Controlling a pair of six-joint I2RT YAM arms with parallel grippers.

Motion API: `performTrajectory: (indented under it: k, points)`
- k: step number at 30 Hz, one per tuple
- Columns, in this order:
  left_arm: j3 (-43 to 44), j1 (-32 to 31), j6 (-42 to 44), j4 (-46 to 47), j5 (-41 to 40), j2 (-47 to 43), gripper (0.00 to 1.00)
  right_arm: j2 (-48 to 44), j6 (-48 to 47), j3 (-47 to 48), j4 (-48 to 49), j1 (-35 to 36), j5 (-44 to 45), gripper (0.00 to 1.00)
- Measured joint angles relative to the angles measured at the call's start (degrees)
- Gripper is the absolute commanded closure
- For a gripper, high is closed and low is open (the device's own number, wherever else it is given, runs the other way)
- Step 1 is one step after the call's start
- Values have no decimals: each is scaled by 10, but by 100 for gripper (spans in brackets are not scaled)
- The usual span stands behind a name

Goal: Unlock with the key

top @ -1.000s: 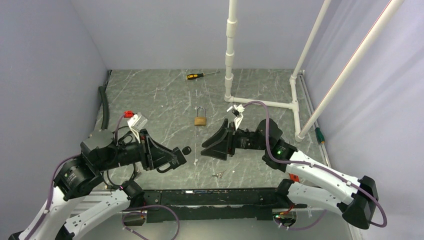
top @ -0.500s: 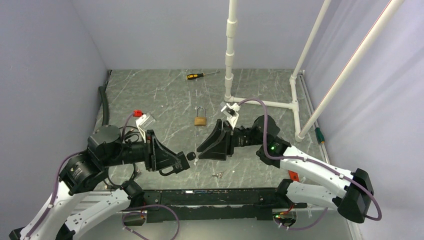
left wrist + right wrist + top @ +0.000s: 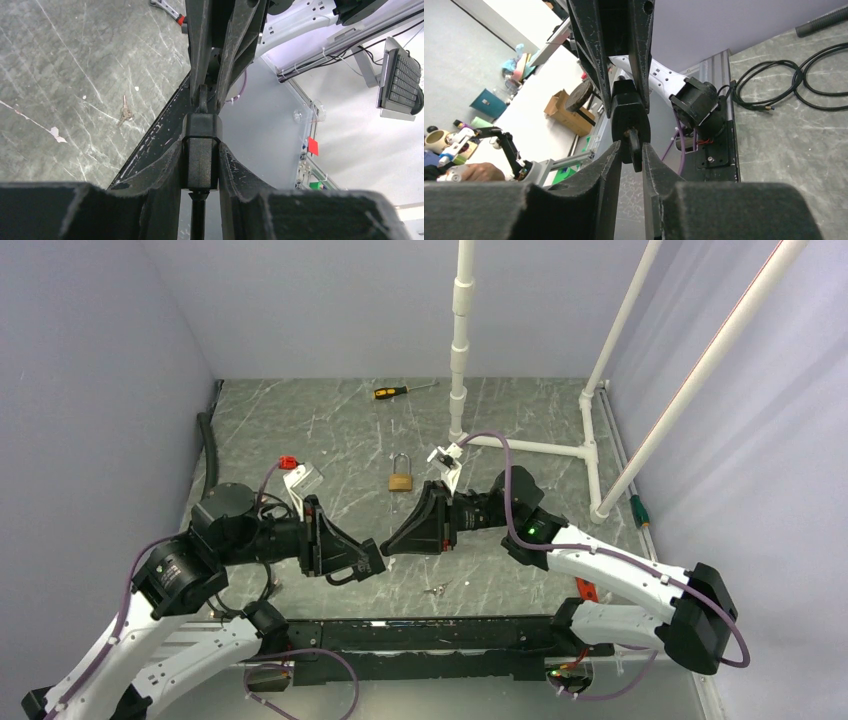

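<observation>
A brass padlock (image 3: pixel 401 481) lies flat on the grey table, beyond both grippers. My left gripper (image 3: pixel 377 558) is shut on a black padlock with a key (image 3: pixel 200 150) in it and holds it above the table. My right gripper (image 3: pixel 390 545) faces it tip to tip. In the right wrist view its fingers (image 3: pixel 651 172) stand a narrow gap apart on either side of the key's head (image 3: pixel 633 147), with the black padlock (image 3: pixel 626 112) just beyond them. I cannot tell whether they touch it.
A small loose key set (image 3: pixel 434 589) lies near the front rail, also in the left wrist view (image 3: pixel 125 111). A yellow-handled screwdriver (image 3: pixel 398 391) lies at the back. A white pipe frame (image 3: pixel 525 447) stands at the back right. A black hose (image 3: pixel 208 450) runs along the left wall.
Both arms have moved toward each other. The left gripper carried the black padlock with its key right and the right gripper came left and down, so their tips now meet at the key.
</observation>
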Motion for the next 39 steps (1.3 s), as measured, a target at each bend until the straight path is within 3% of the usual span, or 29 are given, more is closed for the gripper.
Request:
performTrajectory:
  k: [10,39]
  points:
    - [-15,0,26,18,-5,8,100,16,18,0,-4,-1,9,100]
    - [-64,-2,119,31,-102,-25,100,52,32,51,-155,-3,89,100]
